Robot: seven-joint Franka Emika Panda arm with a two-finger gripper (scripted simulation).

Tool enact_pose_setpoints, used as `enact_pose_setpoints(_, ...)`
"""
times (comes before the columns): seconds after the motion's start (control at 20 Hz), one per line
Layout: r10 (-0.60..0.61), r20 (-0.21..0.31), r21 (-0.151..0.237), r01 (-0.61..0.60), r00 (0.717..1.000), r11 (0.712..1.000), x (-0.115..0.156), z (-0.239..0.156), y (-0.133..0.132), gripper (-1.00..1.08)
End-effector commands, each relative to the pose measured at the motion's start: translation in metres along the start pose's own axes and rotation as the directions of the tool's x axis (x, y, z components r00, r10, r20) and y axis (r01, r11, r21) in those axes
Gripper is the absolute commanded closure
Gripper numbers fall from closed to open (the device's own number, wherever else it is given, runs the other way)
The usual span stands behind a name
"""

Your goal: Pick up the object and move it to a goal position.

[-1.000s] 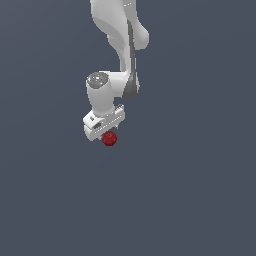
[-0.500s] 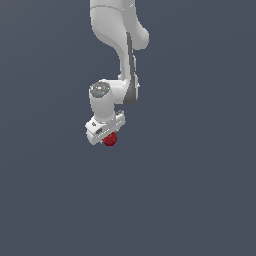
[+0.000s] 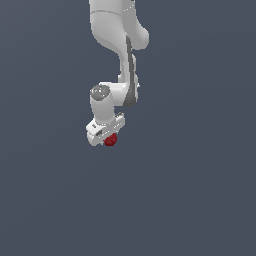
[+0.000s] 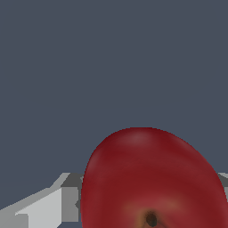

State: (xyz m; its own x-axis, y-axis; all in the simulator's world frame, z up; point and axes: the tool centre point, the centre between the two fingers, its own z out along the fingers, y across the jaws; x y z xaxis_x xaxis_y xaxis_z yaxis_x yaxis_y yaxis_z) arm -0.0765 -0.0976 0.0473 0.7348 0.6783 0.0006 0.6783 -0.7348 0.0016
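Note:
The object (image 3: 111,140) is a small dark red, rounded lump sticking out from under the white gripper (image 3: 107,138) near the middle of the exterior view. The gripper is shut on it and hangs from the white arm (image 3: 120,30), which comes down from the top of that view. In the wrist view the object (image 4: 151,178) looms large, smooth and red, with a small brown dimple at its near end. A pale grey finger (image 4: 44,207) shows beside it; the other finger is mostly hidden behind it.
Plain dark grey surface (image 3: 200,200) fills both views around the arm. No other objects, containers or edges show, and no goal marker is visible.
The wrist joint has sunk a little and the hand has turned slightly. The object stays gripped at nearly the same spot in the exterior view.

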Motion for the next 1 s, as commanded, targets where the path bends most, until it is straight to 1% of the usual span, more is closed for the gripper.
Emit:
enact_pose_setpoints(0.0, -0.001, 0.001, 0.002, 0.001, 1.0, 1.0, 0.0, 0.001, -0.001, 1.08)
enact_pose_setpoints(0.3, 0.0, 0.0, 0.0, 0.0, 1.0, 1.0, 0.0, 0.0, 0.0, 1.08)
enact_pose_setpoints(0.5, 0.0, 0.0, 0.0, 0.0, 1.0, 1.0, 0.004, -0.005, -0.006, 1.08)
enact_pose_setpoints(0.7, 0.0, 0.0, 0.0, 0.0, 1.0, 1.0, 0.014, -0.017, -0.019, 1.08)
enact_pose_setpoints(0.95, -0.001, 0.001, -0.001, 0.001, 1.0, 1.0, 0.036, -0.043, -0.048, 1.08)
